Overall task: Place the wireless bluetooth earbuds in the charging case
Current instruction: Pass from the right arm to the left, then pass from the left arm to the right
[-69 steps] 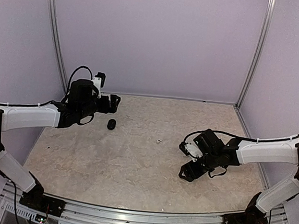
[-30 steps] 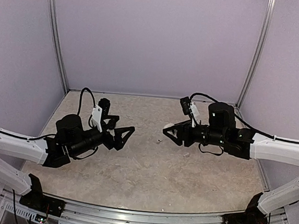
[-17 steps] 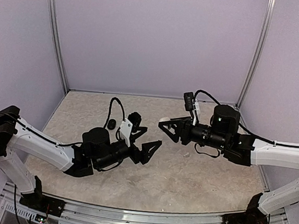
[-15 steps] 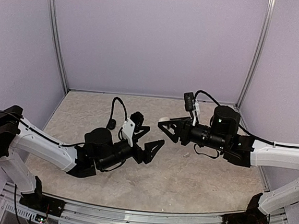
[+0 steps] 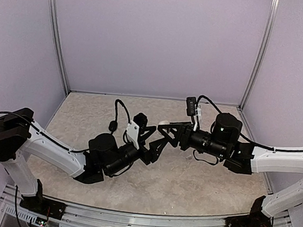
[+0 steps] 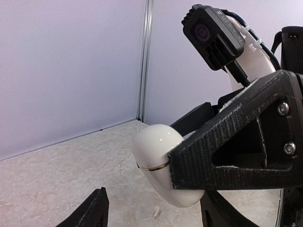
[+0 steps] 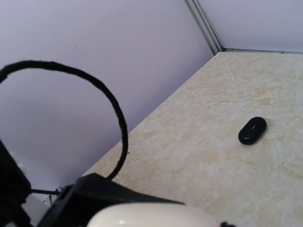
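Note:
My right gripper (image 5: 169, 130) is shut on a white oval charging case (image 5: 163, 123) with a thin gold seam, held above the middle of the table. The case is near the middle of the left wrist view (image 6: 158, 151), with a black right finger (image 6: 236, 142) clamped over it. It also shows at the bottom of the right wrist view (image 7: 151, 215). My left gripper (image 5: 155, 139) is open, its fingertips (image 6: 97, 210) spread just below the case, not touching it. The earbuds are not in view as tiny black buds.
A black oval pod (image 5: 113, 125) lies on the table at the back left, also in the right wrist view (image 7: 252, 130). A tiny white stem-shaped piece (image 6: 156, 212) lies on the table under the case. The left arm's black cable (image 7: 113, 109) loops nearby.
The right gripper rose from the front right table surface with the white case and swung to the centre. The left arm swung from the back left to meet it, and the gap closed.

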### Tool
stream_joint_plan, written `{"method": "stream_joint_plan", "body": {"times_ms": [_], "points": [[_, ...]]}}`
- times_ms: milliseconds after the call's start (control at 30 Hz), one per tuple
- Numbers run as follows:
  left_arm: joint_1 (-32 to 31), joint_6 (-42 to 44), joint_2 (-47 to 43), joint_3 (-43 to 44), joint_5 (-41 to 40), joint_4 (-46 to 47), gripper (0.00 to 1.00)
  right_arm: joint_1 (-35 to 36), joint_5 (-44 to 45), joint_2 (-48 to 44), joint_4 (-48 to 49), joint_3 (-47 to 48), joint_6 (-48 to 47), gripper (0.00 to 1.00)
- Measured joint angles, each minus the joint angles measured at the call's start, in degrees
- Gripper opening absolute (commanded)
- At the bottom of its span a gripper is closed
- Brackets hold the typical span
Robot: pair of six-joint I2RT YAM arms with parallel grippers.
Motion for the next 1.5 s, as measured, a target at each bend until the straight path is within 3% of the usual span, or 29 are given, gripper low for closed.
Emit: {"method": "stream_joint_plan", "body": {"times_ms": [267, 567, 733, 867, 1000, 1300, 1500], "points": [[-0.31, 1.2, 1.55, 1.4, -1.77, 1.9, 0.57, 0.48, 0.83, 1.49, 2.29, -0.46, 2.4, 0.53], [-1.46, 3.5, 2.38, 1.44, -4.31, 3.48, 0.32, 1.46, 2.34, 1.9, 5.4, -2.12, 4.63, 0.56], [-1.92, 4.68, 2.4, 1.42, -5.33, 3.65, 0.2, 1.66, 3.26, 2.1, 7.02, -2.62, 5.25, 0.69], [-1.84, 4.92, 2.4, 1.25, -5.81, 4.48, 0.17, 1.77, 2.89, 2.03, 7.48, -3.37, 4.59, 0.82], [-1.81, 4.17, 1.33, -1.29, -5.07, 4.92, 0.15, 1.75, 2.4, 0.02, 6.82, -4.09, 1.46, 0.86], [1.6, -1.97, -12.81, -12.72, 12.68, 4.26, 0.13, 0.39, -8.68, -11.78, 0.35, -3.72, -13.49, 0.79], [2.84, -3.78, -19.91, -14.93, 25.62, 3.8, 0.12, 0.09, -21.86, -10.23, -5.57, 0.07, -19.93, 0.72]]}}
